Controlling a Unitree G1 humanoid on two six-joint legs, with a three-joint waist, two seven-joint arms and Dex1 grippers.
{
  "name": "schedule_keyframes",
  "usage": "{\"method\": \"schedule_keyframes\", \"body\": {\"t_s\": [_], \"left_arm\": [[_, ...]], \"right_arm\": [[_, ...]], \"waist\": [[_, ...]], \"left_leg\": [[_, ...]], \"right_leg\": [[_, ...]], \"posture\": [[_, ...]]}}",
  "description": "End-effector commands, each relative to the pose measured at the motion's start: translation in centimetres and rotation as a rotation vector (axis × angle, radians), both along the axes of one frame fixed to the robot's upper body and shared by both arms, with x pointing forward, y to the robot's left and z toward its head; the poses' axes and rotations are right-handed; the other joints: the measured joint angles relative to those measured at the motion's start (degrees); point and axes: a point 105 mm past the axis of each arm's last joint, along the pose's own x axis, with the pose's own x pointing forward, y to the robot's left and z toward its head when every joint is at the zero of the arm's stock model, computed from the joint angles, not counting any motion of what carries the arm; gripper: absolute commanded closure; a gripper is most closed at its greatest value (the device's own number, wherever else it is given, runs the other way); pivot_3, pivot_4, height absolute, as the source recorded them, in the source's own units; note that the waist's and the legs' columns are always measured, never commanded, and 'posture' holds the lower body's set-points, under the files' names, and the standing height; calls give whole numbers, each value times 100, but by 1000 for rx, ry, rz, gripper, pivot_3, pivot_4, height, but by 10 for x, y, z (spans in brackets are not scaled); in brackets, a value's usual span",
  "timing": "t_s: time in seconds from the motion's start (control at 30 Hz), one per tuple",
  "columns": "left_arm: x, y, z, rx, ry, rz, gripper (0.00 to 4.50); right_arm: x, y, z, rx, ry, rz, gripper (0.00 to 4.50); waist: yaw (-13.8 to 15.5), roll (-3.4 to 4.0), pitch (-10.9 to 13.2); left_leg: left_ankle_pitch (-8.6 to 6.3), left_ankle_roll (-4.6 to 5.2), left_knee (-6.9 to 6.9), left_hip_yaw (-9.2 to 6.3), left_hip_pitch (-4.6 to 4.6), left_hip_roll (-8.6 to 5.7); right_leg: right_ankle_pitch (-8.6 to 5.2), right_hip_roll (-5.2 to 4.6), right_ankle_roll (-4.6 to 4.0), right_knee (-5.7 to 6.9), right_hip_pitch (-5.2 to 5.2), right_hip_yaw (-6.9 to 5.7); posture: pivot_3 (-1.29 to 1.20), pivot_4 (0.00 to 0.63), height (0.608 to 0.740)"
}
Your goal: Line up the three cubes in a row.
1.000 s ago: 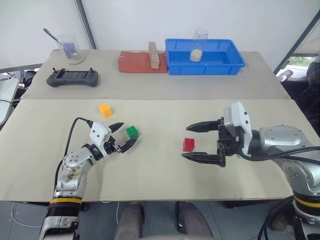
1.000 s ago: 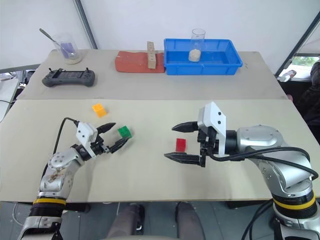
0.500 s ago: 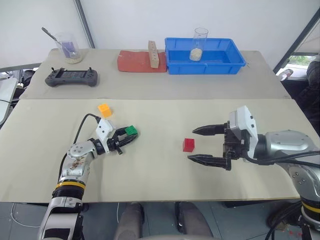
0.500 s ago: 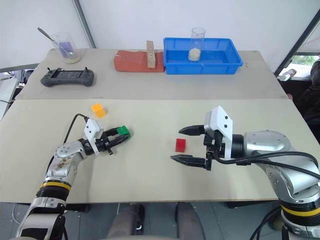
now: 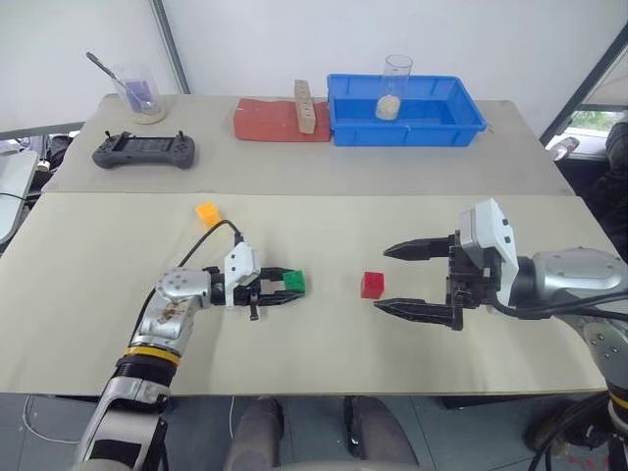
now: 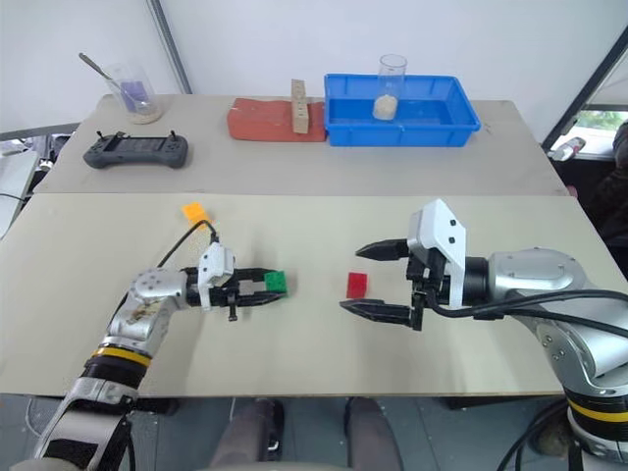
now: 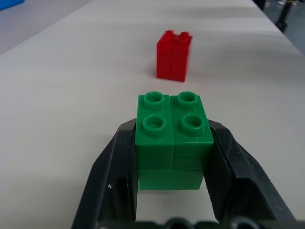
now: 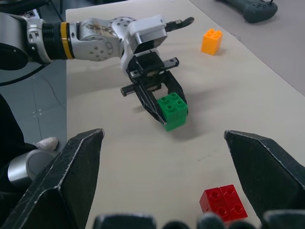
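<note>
While the left gripper (image 5: 278,291) pinches the green cube (image 5: 293,283) over the middle of the front table board, it should set it down level, studs up, in line with the red cube (image 5: 371,285) just right of it. The right gripper (image 5: 410,278) waits wide open beside red. Farther back toward the left edge lies the orange-yellow cube (image 5: 206,212). All are glossy studded plastic blocks.

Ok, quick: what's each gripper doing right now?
Left gripper: shut on the green cube.
Right gripper: open, holding nothing, red cube just ahead.
</note>
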Motion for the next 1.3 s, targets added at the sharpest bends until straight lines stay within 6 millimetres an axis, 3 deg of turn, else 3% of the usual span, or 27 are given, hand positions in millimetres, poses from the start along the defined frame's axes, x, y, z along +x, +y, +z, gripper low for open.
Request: {"method": "schedule_keyframes", "body": {"t_s": [0.03, 0.33, 0.53, 0.73, 0.77, 0.9, 1.0, 1.13, 1.3], "left_arm": [[4, -9, 1, 24, -39, -73, 3147], [23, -19, -3, 40, -32, -97, 3147], [24, -19, -9, 47, -25, -107, 3147], [27, -15, -3, 30, -30, -92, 187], [27, -14, -1, 28, -34, -95, 56], [23, -6, 7, 17, -51, -98, 56], [17, 10, 19, -13, -71, -42, 56], [10, 33, 39, -72, -101, 133, 56], [12, 65, 51, -179, -115, 537, 56]], "right_arm": [[-6, -3, 9, -17, -39, 2, 0], [-6, -6, 13, -22, -56, -34, 0], [-7, -7, 13, -22, -55, -44, 0], [-6, -5, 12, -19, -51, -40, 0], [-6, -5, 12, -18, -49, -37, 0], [-4, -3, 11, -14, -47, -24, 0], [0, 1, 12, -3, -51, -10, 0], [3, 4, 13, 10, -56, 2, 0], [5, 10, 14, 24, -65, 13, 0]], "waist": [[2, -2, 1], [-16, -5, 3], [-18, -5, 3], [-17, -6, 3], [-17, -6, 3], [-23, -6, 4], [-66, -6, 4], [-63, -5, 4], [-18, -6, 5]], "left_leg": [[0, 0, 2, 0, -3, 0], [0, 1, 4, -4, -11, 0], [-1, 1, 5, -5, -14, -1], [0, 1, 5, -7, -13, -1], [0, 1, 5, -6, -13, -1], [0, 1, 5, -7, -14, 0], [-1, 1, 4, -6, -13, 4], [-1, 1, -1, -6, -7, 13], [-1, 1, -1, -7, -6, 14]], "right_leg": [[0, 0, 0, -2, -1, 0], [11, 2, 21, -6, -2, -1], [18, 1, 33, -9, -2, -1], [18, 2, 32, -6, -2, -3], [18, 2, 33, -6, -2, -2], [18, 2, 33, -7, -2, -2], [18, 4, 33, -5, -4, -2], [18, 8, 32, -1, -6, -2], [17, 6, 32, 2, -6, -5]], "posture": [[0, 150, 740], [0, 150, 740], [0, 150, 740], [0, 150, 740], [0, 150, 740], [0, 150, 740], [0, 150, 740], [0, 150, 740], [0, 150, 740]]}}
